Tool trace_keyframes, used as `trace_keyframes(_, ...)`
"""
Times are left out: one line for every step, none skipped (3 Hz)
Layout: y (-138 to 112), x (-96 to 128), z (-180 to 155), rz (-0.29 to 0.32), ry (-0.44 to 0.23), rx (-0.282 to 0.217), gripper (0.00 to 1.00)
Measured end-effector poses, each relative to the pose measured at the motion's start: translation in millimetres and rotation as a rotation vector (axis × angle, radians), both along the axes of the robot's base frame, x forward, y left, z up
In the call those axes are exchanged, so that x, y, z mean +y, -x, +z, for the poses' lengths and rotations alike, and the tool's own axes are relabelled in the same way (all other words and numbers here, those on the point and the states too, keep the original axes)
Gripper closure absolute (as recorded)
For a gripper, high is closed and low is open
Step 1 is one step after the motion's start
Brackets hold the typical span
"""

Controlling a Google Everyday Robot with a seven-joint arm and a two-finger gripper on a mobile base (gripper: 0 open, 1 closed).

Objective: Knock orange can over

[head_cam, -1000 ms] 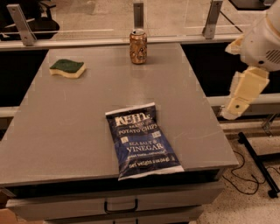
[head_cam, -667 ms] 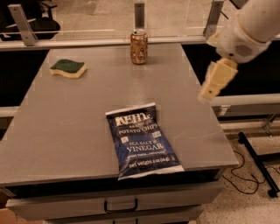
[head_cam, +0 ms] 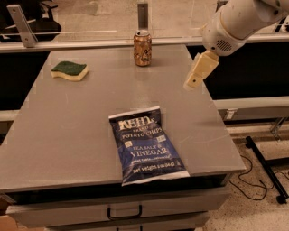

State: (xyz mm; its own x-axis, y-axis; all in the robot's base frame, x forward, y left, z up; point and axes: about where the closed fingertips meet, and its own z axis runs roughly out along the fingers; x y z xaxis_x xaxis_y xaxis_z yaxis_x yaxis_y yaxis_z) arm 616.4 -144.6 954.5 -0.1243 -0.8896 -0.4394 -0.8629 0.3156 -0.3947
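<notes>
The orange can (head_cam: 142,48) stands upright at the far edge of the grey table (head_cam: 72,126), near its middle. It is orange-brown with pale print and a silver top. My gripper (head_cam: 193,82) hangs above the table's right side, to the right of the can and a little nearer the camera, well apart from it. Its cream fingers point down and to the left from the white arm (head_cam: 235,22).
A blue chip bag (head_cam: 146,144) lies flat near the table's front edge. A green and yellow sponge (head_cam: 69,71) lies at the far left. A metal rail with upright posts (head_cam: 142,13) runs behind the table. Drawers (head_cam: 124,212) sit below the front edge.
My arm has swung in from the right, off the table's side, to above the table's right part, closer to the can. The can, bag and sponge have not moved.
</notes>
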Motion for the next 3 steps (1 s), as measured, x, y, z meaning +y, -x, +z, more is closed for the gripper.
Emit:
trace_keyframes(-11.5, -1.4, -5.6, -0.042, -0.045, -0.015, 0.00)
trace_keyframes(-47.6, -5.6, -17.5, -0.101, -0.167, -0.049, 0.00)
trace_keyframes(-99.8, 3.1, -36.0, -0.142, -0.318, -0.076, 0.00)
